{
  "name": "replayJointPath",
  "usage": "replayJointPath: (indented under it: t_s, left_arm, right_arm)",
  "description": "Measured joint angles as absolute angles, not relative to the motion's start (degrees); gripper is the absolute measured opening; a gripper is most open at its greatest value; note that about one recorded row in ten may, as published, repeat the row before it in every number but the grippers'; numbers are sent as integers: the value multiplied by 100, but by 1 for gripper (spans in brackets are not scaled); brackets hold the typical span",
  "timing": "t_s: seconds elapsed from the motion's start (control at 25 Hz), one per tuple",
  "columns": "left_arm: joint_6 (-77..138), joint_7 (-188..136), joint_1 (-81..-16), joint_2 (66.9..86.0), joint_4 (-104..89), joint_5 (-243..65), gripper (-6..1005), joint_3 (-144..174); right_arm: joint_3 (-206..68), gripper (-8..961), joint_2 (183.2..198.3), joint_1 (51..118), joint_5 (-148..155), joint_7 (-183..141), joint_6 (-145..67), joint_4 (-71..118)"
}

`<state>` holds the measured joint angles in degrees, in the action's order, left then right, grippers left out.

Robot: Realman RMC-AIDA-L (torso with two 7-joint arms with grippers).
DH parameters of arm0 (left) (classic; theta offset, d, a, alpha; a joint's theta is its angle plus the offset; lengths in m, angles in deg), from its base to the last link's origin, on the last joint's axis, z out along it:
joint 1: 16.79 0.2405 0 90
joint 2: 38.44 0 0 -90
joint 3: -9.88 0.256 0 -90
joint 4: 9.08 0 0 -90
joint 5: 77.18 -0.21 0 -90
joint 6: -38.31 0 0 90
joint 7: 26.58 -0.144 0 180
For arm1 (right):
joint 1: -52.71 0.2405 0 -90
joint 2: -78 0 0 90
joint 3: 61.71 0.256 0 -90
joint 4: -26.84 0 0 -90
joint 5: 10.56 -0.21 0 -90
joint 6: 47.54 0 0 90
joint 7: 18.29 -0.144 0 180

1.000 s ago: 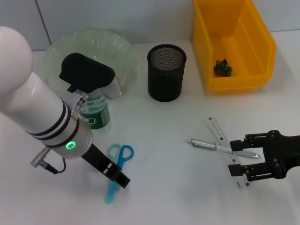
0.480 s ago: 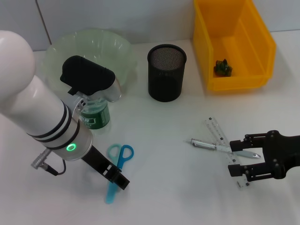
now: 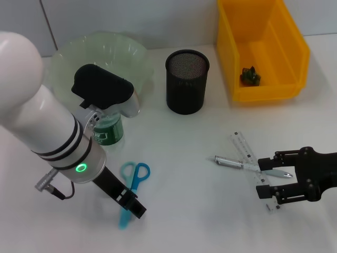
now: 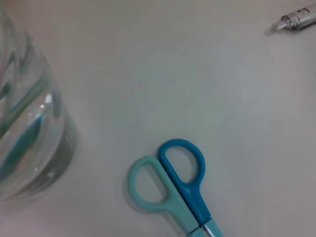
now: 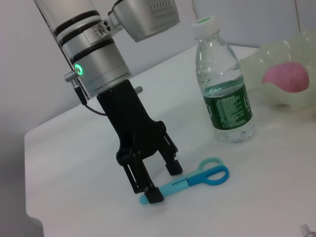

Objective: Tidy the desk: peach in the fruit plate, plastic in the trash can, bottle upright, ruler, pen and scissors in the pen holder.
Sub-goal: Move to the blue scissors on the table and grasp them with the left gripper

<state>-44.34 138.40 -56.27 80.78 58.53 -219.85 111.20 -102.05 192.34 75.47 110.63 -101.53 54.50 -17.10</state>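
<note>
Blue-and-teal scissors (image 3: 135,178) lie flat on the white desk. My left gripper (image 5: 163,180) stands open over their blade end, one finger on each side. The clear bottle (image 5: 224,94) with a green label stands upright just behind it. A pink peach (image 5: 289,79) rests in the pale green fruit plate (image 3: 126,50). The transparent ruler (image 3: 247,153) and the silver pen (image 3: 231,163) lie crossed at the right. My right gripper (image 3: 261,176) is open well above them. Green plastic (image 3: 250,76) sits in the yellow trash can (image 3: 295,50). The black mesh pen holder (image 3: 187,81) stands at the centre back.
The left arm's white body hides part of the bottle and plate in the head view. The scissors' handles (image 4: 173,182) and the pen's silver back end show in the left wrist view. Bare desk lies between the scissors and the pen.
My left arm has shifted slightly toward the desk's front edge, its gripper a little lower over the scissors' blades. The right gripper and the objects have not moved.
</note>
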Motion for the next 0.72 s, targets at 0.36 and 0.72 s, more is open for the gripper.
replayJointPath:
  t_s: [0.36, 0.72]
  left_arm:
    - [-4638, 13848, -5827, 8074, 5865, -21983, 799, 11125]
    - [-4640, 13855, -5870, 8074, 5780, -21993, 798, 11124]
  right_arm:
    - [-10205, 689, 19233, 7547, 11063, -10152, 5447, -1715]
    - [-10236, 688, 19241, 7649, 11063, -10152, 5418, -1705]
